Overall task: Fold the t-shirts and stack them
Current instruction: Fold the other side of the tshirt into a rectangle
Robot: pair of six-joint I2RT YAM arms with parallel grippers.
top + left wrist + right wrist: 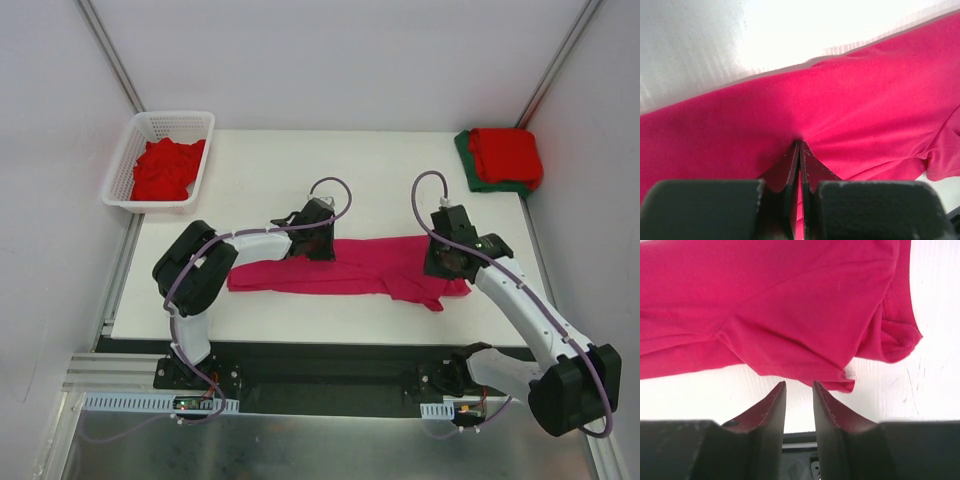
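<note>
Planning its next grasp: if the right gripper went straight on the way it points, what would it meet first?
Most likely the near edge of the magenta t-shirt, just ahead of the right gripper with its fingers parted. Depth is unclear, so the white table could come first.

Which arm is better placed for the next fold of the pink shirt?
Probably left. The left end effector is shut on the magenta-pink cloth t-shirt, pinching a fold of it. The right end effector stands open, fingertips just off the shirt's edge over the white table, holding nothing.
</note>
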